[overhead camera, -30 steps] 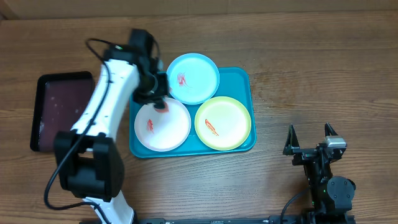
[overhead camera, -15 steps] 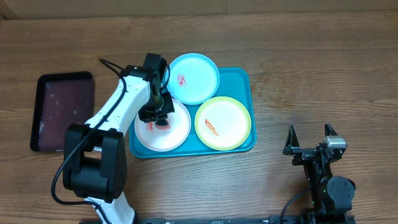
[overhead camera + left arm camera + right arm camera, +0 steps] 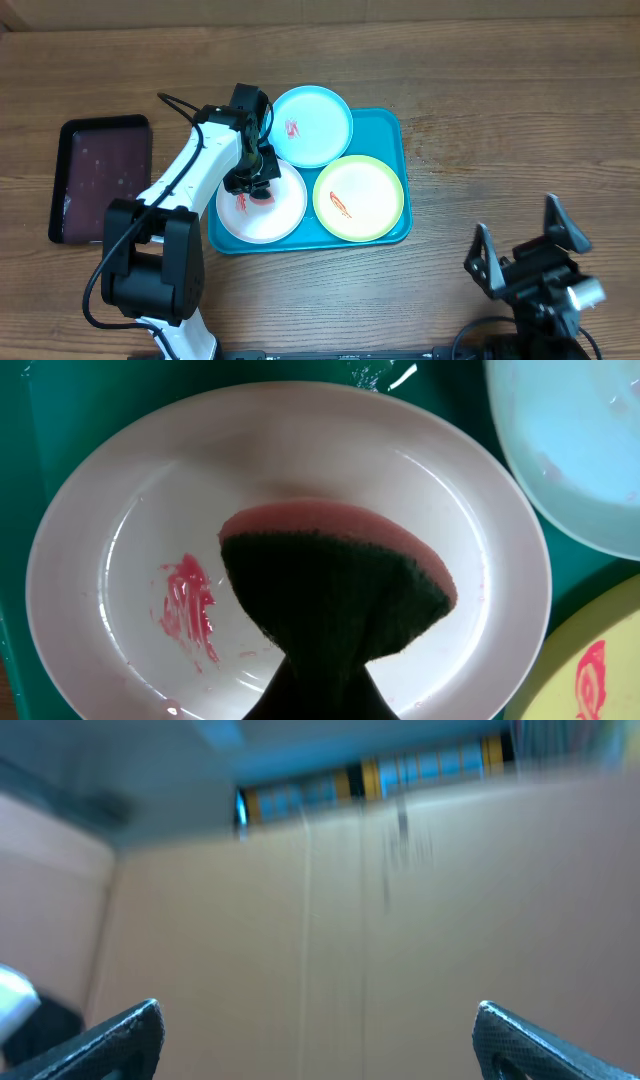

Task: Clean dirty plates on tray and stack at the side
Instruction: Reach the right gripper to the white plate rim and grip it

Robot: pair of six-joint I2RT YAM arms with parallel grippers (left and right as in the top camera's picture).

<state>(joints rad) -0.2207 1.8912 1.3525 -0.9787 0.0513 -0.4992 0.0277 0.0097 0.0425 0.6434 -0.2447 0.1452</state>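
The turquoise tray (image 3: 398,130) holds three plates. The white plate (image 3: 280,215) (image 3: 100,530) sits front left and has a red smear (image 3: 188,608) on it. The pale blue plate (image 3: 318,135) (image 3: 570,450) lies behind it and the yellow-green plate (image 3: 365,190) (image 3: 600,670) to its right, each with a red smear. My left gripper (image 3: 258,184) is shut on a pink sponge with a dark green scouring face (image 3: 335,590), which rests on the white plate just right of its smear. My right gripper (image 3: 522,243) (image 3: 315,1030) stands open and empty near the table's front right, far from the tray.
A smaller dark maroon tray (image 3: 100,180) lies left of the turquoise one, beside the left arm. Bare wooden table (image 3: 500,120) stretches to the right of the tray. The right wrist view is blurred and shows a beige wall, a strip of ceiling and the gripper's fingertips.
The left gripper carried the sponge from the white plate's far rim down onto the plate, then held still. The right arm has just swung and tilted, still open.
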